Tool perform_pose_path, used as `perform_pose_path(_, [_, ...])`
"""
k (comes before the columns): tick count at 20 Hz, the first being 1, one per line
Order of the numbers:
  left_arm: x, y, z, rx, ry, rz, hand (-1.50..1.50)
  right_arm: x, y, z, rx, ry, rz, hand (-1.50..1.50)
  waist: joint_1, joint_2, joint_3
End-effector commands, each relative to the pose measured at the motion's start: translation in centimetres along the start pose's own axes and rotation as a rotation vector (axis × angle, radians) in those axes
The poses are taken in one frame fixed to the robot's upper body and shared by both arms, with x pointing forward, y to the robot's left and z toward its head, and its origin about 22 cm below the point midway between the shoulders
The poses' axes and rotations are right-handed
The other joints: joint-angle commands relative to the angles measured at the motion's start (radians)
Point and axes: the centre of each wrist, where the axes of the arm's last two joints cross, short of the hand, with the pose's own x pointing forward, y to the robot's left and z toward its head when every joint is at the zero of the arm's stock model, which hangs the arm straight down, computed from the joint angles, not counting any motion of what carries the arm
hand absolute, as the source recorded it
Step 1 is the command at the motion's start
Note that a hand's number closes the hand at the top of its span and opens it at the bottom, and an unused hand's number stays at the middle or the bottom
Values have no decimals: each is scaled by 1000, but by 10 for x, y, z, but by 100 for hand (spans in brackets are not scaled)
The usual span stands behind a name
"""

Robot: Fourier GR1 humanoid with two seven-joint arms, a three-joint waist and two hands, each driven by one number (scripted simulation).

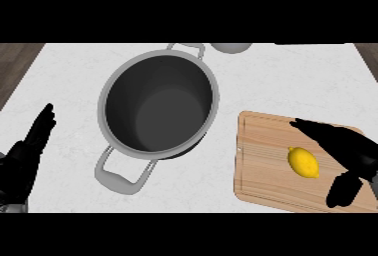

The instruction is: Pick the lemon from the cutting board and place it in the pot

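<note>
oval yellow lemon (303,162) on wooden cutting board (273,170), counter's (295,80) right edge; right robot hand (347,150) spread beside it. grey metal pot (159,102) centre. left robot hand (26,150) open, left edge.

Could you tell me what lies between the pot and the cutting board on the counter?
Nothing: in the head view, only a bare strip of white counter separates the pot from the cutting board, where the lemon lies.
</note>
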Motion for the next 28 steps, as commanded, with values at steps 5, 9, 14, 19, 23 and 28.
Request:
perform_pose_path(5, [-36, 18, 0, 15, 94, 69, 0, 15, 12, -19, 45, 54, 17, -150, -9, 16, -52])
perform_pose_path(9, [-38, 8, 4, 13, 93, 53, 0, 19, 21, -28, 54, 65, 48, -150, -16, 16, -51])
perform_pose_path(14, [-32, -1, 4, 12, 83, 61, 0, 22, 31, -42, 44, 56, 34, -150, -20, 16, -49])
perform_pose_path(19, [-25, -3, 2, 5, 88, 56, 0, 20, 35, -52, 55, 79, 38, -150, -25, 17, -49])
perform_pose_path(23, [-40, 2, -3, 20, 78, 55, 0, 20, 32, -58, 79, 15, 100, 150, -25, 21, -50])
perform_pose_path(28, [-35, 0, 9, 15, 97, 64, 0, -4, 26, -57, 66, -11, 112, 150, -27, 15, -49])
